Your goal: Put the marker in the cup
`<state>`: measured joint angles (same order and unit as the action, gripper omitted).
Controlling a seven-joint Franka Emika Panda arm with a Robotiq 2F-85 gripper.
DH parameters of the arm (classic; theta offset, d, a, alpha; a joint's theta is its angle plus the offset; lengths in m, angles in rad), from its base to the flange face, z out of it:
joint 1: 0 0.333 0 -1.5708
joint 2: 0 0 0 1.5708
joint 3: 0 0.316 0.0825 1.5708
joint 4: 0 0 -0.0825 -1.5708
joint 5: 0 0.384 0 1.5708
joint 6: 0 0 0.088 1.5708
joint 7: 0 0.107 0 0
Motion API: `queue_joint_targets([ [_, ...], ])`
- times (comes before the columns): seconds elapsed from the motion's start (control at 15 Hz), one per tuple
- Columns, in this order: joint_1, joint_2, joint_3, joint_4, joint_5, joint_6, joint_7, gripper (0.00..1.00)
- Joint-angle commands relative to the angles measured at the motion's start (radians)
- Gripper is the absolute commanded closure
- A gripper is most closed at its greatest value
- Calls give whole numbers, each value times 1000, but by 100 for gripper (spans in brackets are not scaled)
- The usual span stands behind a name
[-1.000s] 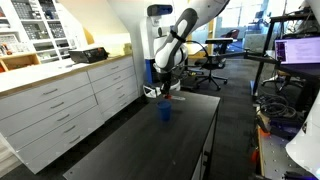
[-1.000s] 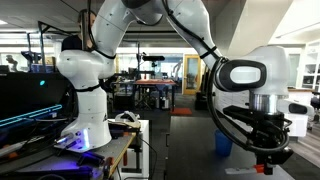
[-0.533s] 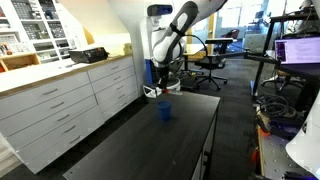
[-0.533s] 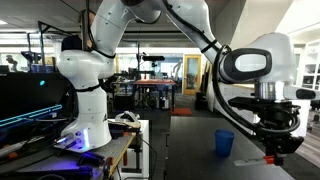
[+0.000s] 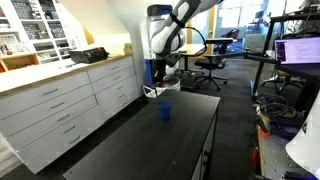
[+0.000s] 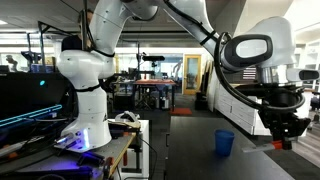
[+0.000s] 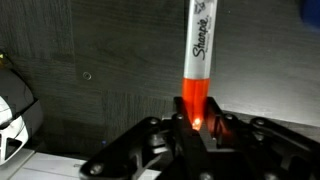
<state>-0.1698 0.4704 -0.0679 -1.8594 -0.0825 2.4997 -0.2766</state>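
Note:
In the wrist view my gripper (image 7: 196,125) is shut on the marker (image 7: 199,50), a whitish pen with an orange-red cap held between the fingertips, pointing away over the black table. In the first exterior view the gripper (image 5: 160,84) (image 6: 283,142) hangs above the far end of the table, raised; in the second, at its right edge. The small blue cup (image 5: 166,113) (image 6: 224,143) stands upright on the black table (image 5: 150,145), nearer the table's middle than the gripper. The marker itself is hard to make out in the first exterior view but shows in the second.
White drawer cabinets (image 5: 60,105) run along one side of the table. Office chairs (image 5: 210,62) and a desk with a monitor (image 5: 298,50) stand behind and beside it. Another white robot base (image 6: 85,100) shows in an exterior view.
The gripper has risen with the marker and moved away from the cup toward the table's far end. The cup has not moved.

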Motion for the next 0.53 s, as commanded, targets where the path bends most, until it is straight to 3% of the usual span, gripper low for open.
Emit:
queue_joint_targets([
  [0.0,-4,-71,13,-48,33,10,19,94],
  [0.47,-23,-149,54,-99,166,70,-17,94],
])
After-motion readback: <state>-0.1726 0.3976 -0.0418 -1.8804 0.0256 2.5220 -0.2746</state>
